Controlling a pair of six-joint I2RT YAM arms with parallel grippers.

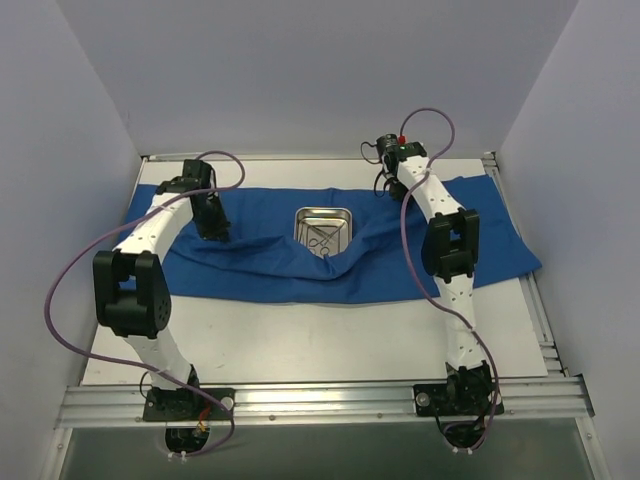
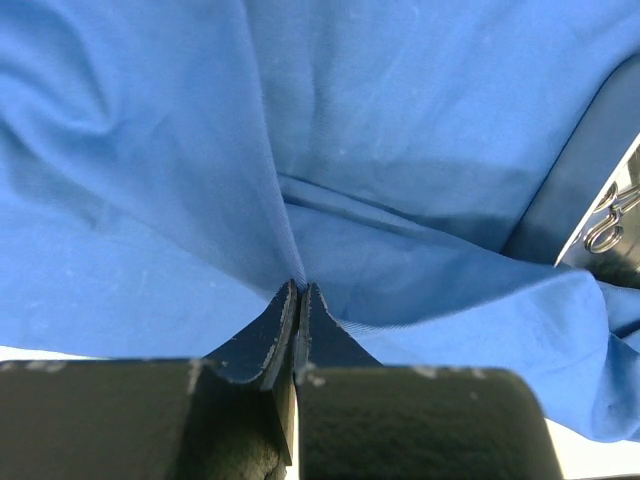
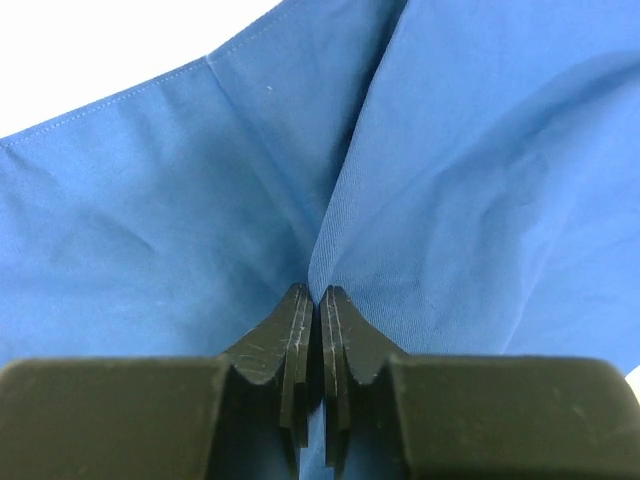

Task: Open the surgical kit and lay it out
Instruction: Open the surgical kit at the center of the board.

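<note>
Across mid-table, the blue cloth wrap [image 1: 250, 272] is lying w/ long axis L–R, steel tray [image 1: 325, 209] sitting on it between the claws. Left gripper [image 2: 300, 285] and right gripper [image 3: 318, 290] are each pinching a cloth fold, jaws closed tight — right's sitting nearer the tray.

Robotics lab booth: plain white walls [image 1: 300, 70], aluminium rail frame [image 1: 320, 402], white tabletop [image 1: 300, 340].

White arms [image 1: 150, 228], black joints [image 1: 130, 292], purple cables [image 1: 404, 225]
</note>
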